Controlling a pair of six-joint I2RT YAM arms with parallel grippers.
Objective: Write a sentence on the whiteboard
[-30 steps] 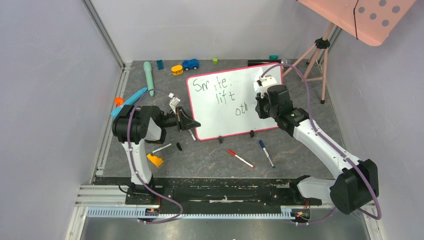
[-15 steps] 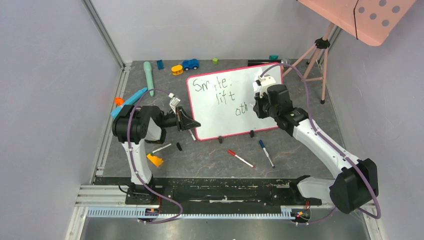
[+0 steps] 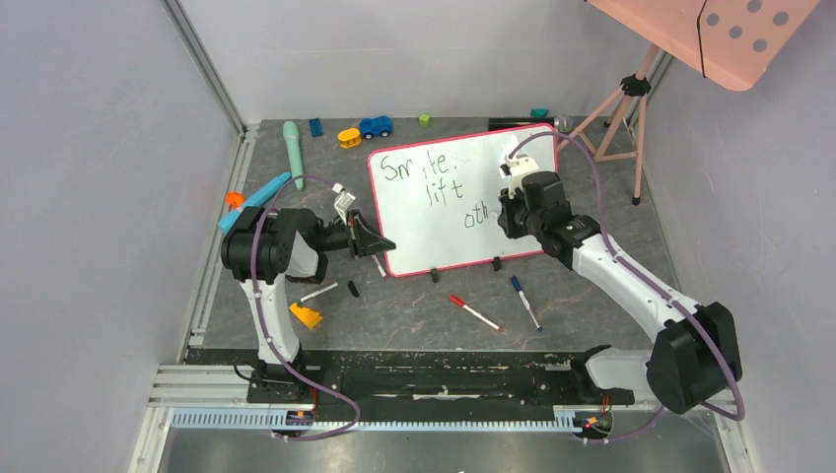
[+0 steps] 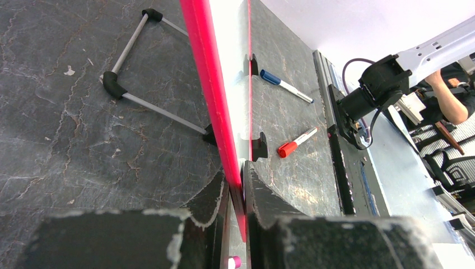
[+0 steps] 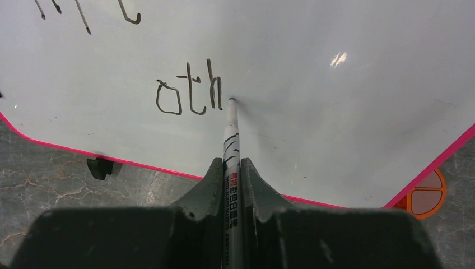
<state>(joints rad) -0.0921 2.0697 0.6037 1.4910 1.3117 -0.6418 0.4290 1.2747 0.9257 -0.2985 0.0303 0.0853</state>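
The whiteboard point(image 3: 449, 212), on the worktop point(image 3: 394, 315), is clamped at its edge by the left end effector point(image 4: 236, 185) for steadiness. A marker point(image 5: 231, 134), gripped by the right end effector point(image 5: 229, 168), is pressed just past the sentence point(image 5: 189, 96).

The whiteboard point(image 3: 419, 241) is a big glossy white rectangle with a thin pink-red frame and rounded corners. It sits toward the back of the dark grey table point(image 3: 394, 320), a bit skewed, with its lower-left corner closest to the near edge. It's stood on its bottom edge and leaning back, with 2 little black feet point(image 3: 435, 276) poking out along the bottom. The sentence point(image 3: 444, 190) is thin black handwriting in 3 lines stepping down to the right. The top line looks like "Sm te.", though it's hard to read from overhead. Then comes "lift", then "oth", which is crisp close up.
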